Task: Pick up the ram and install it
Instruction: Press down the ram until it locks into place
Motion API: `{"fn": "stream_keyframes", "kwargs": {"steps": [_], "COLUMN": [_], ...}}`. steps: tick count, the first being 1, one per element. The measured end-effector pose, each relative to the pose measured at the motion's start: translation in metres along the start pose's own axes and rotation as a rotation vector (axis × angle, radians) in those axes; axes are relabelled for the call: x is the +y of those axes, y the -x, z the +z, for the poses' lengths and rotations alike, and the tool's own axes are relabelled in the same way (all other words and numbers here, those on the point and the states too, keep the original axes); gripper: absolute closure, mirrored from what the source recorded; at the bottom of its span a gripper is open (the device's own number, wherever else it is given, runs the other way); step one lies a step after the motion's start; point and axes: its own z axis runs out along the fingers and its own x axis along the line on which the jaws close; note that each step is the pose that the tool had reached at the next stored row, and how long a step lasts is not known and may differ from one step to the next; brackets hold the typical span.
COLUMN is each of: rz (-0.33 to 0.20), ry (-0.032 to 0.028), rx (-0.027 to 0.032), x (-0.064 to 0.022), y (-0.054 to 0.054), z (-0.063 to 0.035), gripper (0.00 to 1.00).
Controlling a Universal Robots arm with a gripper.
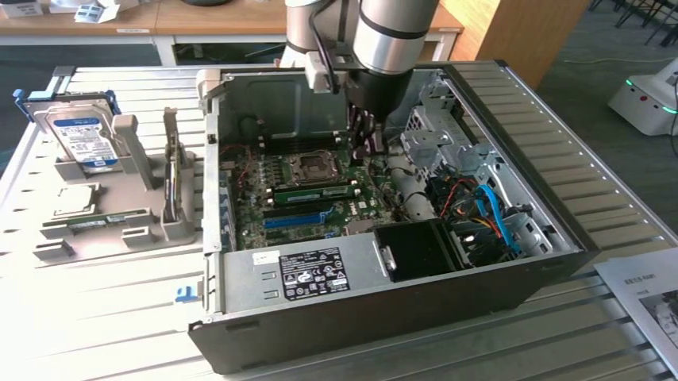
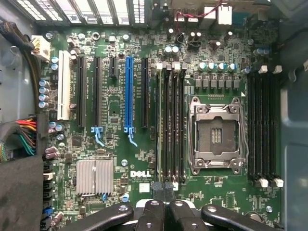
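1. Nearest you in the exterior view is the dark wall of the open black metal computer case [image 1: 445, 305]. All the work is inside it.
2. Past that wall, on the green motherboard [image 1: 249, 210], the ram [image 1: 316, 191], a long thin green circuit-board stick, stands on edge in a slot. It sits between the blue slot strip [image 1: 297, 219] and the square silver processor socket [image 1: 316, 164]. I judge the pick-up done and the stick placed. You cannot tell here whether its end latches have locked, so treat the seating as unconfirmed.
3. To the exterior view's left, outside the case, a second green strip [image 1: 106, 218] lies in the grey plastic holder [image 1: 159, 226]. It looks like a similar stick, but I can't be sure.
4. Behind the ram, the black two-finger gripper [image 2: 166, 188] hangs raised clear of the board, lined up with the bank of black memory slots [image 2: 171, 125]. Its fingers are pressed together, with nothing between them.
5. Furthest back, the silver-and-black arm [image 1: 392, 32] drops almost vertically into the case, wrist pointing straight down at the board.
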Motion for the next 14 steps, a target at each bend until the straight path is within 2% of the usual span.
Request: {"fn": "stream_keyframes", "kwargs": {"steps": [14], "rz": [0.0], "ry": [0.0], "rx": [0.0], "x": [-0.0006], "y": [-0.001], "z": [0.0142], "gripper": [0.9]}}
